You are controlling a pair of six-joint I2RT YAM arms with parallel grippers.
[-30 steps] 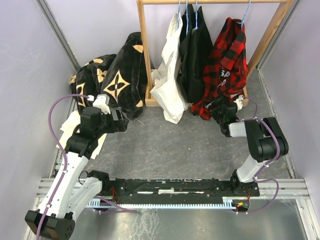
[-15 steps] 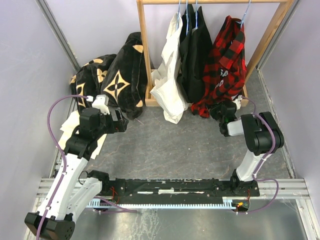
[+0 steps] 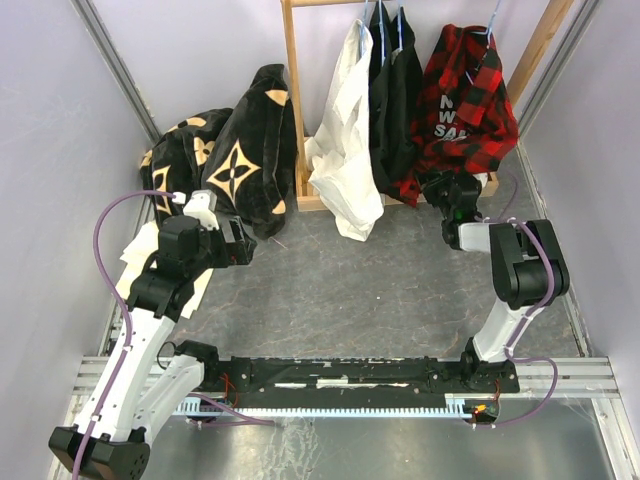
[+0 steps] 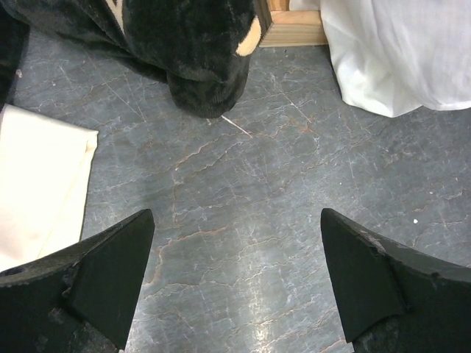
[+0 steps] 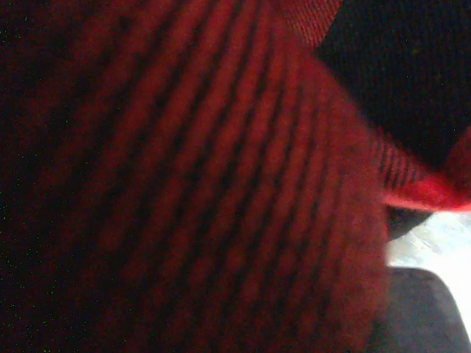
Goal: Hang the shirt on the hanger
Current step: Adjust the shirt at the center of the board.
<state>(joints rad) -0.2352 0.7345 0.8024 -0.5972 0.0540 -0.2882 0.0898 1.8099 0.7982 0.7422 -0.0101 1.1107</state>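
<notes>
The red-and-black plaid shirt [image 3: 470,110] hangs at the right end of the wooden rail, with white lettering showing on its front. Only the hook of the light-blue hanger [image 3: 493,16] shows above its collar. My right gripper [image 3: 447,188] is buried in the shirt's bunched lower hem and looks shut on it. Blurred red plaid shirt cloth [image 5: 184,184] fills the right wrist view and hides all but one finger. My left gripper [image 3: 243,243] hovers high over the grey floor at the left, far from the shirt. Its jaws stand wide open and empty [image 4: 235,220].
The pale wooden rail [image 3: 293,90] also carries a white shirt [image 3: 345,150] and black garments [image 3: 393,100]. Black fabric with tan flowers [image 3: 245,150] is heaped left of the rail. A cream cloth [image 4: 37,184] lies on the floor at the left gripper's left.
My right gripper pushed away from me into the shirt's hem and closed. The hem bunched up, the lettering came into view, and the rail with its clothes shifted back. The left arm stayed still.
</notes>
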